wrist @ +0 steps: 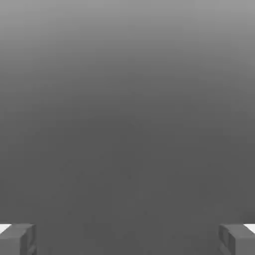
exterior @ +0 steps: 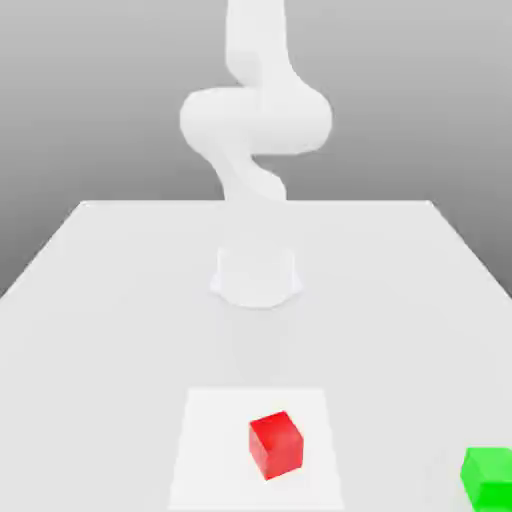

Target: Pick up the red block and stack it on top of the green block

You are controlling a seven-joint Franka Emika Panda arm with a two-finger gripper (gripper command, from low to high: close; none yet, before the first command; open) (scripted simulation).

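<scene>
A red block lies on a pale square patch near the table's front, a little right of centre in the exterior view. The green block sits at the front right corner of that view, partly cut by the frame edge. In the hand view my gripper is open: its two grey fingertips stand far apart with nothing between them, against plain grey background. The blocks are well apart from each other.
The white arm rises from its round base at the middle of the white table and bends upward out of the picture. The pale patch under the red block is flat.
</scene>
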